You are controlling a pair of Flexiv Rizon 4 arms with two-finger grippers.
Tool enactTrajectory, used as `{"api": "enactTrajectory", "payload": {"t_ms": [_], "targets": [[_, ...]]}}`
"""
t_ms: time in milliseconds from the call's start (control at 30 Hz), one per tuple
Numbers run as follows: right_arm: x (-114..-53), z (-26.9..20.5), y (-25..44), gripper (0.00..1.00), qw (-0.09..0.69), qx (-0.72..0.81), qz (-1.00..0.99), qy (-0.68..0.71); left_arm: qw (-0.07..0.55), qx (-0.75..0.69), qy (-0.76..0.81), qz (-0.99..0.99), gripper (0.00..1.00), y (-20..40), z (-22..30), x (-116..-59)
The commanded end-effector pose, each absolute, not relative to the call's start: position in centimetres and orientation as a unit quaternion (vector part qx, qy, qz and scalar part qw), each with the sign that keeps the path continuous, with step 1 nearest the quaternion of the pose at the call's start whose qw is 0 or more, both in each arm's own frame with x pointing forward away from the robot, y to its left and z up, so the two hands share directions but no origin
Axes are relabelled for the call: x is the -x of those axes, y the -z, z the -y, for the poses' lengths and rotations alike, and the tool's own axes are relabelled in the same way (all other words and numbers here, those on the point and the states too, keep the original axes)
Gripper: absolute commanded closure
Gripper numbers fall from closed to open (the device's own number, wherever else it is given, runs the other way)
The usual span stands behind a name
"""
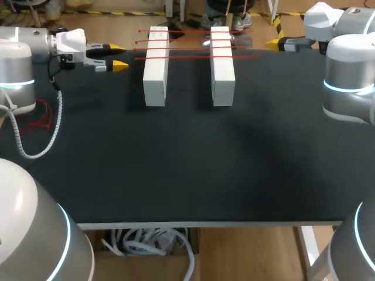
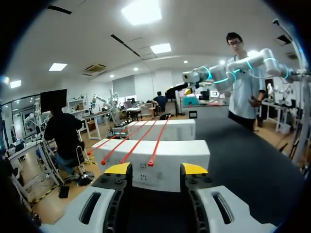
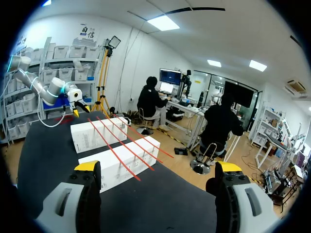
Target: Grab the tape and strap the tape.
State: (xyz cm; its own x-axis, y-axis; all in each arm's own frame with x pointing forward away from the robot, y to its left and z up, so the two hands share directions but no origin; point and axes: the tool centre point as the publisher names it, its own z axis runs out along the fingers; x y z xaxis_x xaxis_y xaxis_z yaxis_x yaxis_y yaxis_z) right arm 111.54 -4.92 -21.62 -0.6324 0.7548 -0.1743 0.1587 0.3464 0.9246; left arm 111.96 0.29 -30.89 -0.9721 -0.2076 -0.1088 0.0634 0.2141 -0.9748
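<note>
Though side print [image 2: 143,167] unreadable, red tapes [image 1: 187,48] span two white blocks [image 1: 155,73].

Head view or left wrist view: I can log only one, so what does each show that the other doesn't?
Only the head view shows the table's near edge, the left gripper from outside, off to the side of the two white blocks, and a white coiled cable near it. Only the left wrist view shows the near block's side face straight ahead of the open fingers. Both show the blocks, the red strips laid across them, and the right arm beyond.
</note>
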Motion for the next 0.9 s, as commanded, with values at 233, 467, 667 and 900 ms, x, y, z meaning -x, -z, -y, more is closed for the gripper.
{"api": "enactTrajectory", "payload": {"t_ms": [233,467,667,900], "targets": [[-111.5,5.0,21.6,0.0,0.306,-0.3,-0.761,-0.487,0.094,0.034,0.634,-0.767,0.63,31.8,0.2,-113.0],[-111.5,5.0,21.6,0.0,0.306,-0.3,-0.761,-0.487,0.088,0.024,0.638,-0.765,0.67,31.8,1.0,-113.7],[-111.5,5.0,21.6,0.0,0.306,-0.3,-0.761,-0.487,0.085,0.018,0.64,-0.764,0.7,31.9,1.4,-114.1],[-111.5,5.0,21.6,0.0,0.306,-0.3,-0.761,-0.487,0.076,0.007,0.645,-0.76,0.75,32.0,2.5,-114.4]]}}
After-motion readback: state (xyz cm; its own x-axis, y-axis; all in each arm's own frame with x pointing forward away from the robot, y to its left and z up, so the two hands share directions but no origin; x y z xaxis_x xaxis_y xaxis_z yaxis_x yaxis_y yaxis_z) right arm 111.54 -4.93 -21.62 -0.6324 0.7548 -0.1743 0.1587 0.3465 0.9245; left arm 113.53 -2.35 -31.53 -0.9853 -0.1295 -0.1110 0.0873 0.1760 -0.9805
